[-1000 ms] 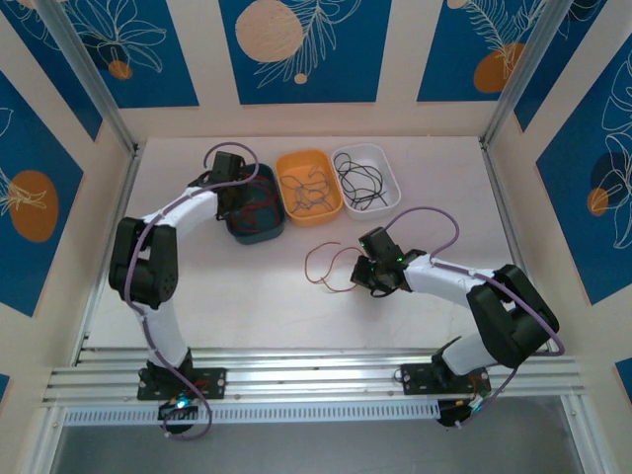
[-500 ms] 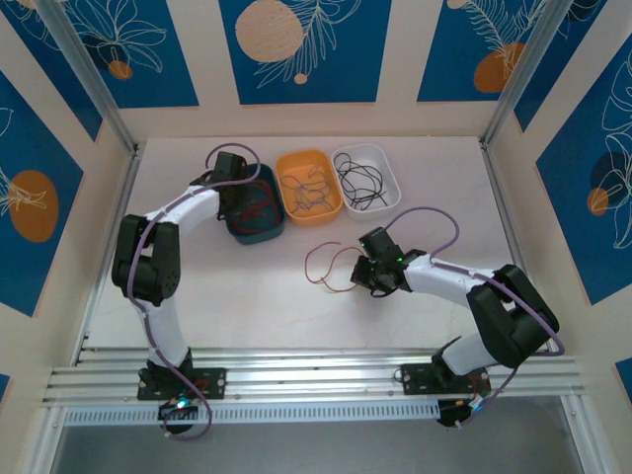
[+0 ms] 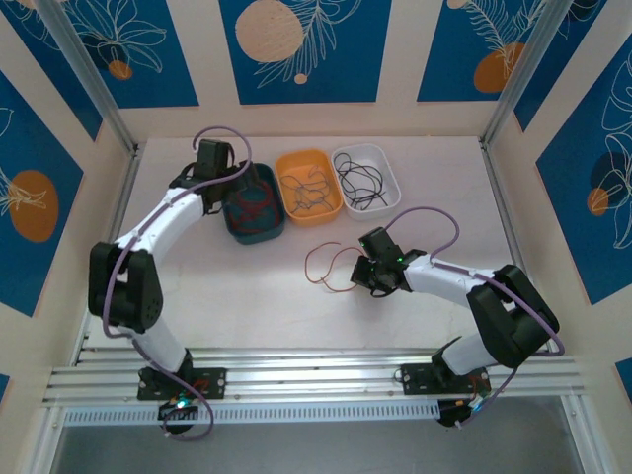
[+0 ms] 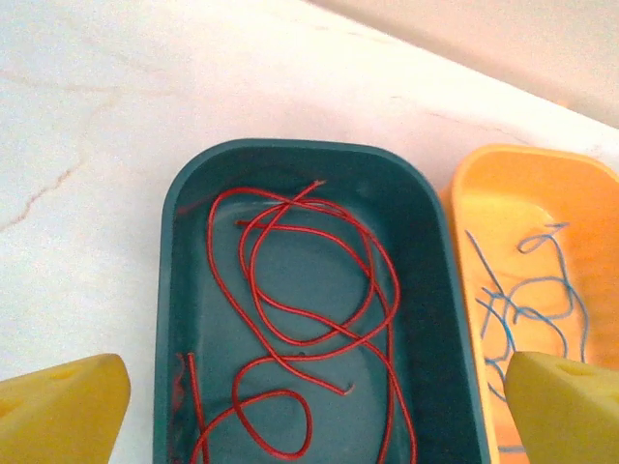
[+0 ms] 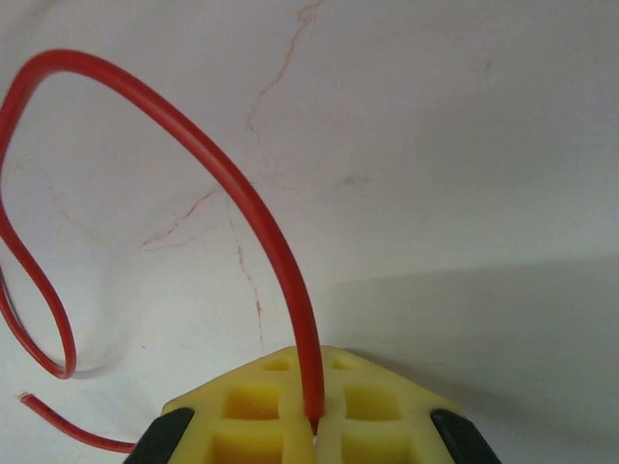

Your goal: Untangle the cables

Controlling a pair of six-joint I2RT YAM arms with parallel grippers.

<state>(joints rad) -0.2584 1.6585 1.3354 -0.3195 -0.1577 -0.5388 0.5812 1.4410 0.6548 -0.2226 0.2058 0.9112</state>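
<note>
My left gripper (image 4: 309,425) hung released, its jaws wide apart, above the teal tray (image 4: 166,290), where loose red cables (image 4: 309,290) lay coiled. Just beside it, the orange tray (image 4: 462,222) held thin blue cables (image 4: 527,309). My right gripper (image 5: 314,425) was clenched on a red cable (image 5: 242,188), which looped out across the white surface (image 5: 435,145).

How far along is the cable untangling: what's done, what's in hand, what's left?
Done: red wires lie in the teal bin, blue wires in the orange bin, black wires in the white bin. In hand: right gripper shut on a red wire; left gripper open above the teal bin. Left: the loops on the table.
</note>
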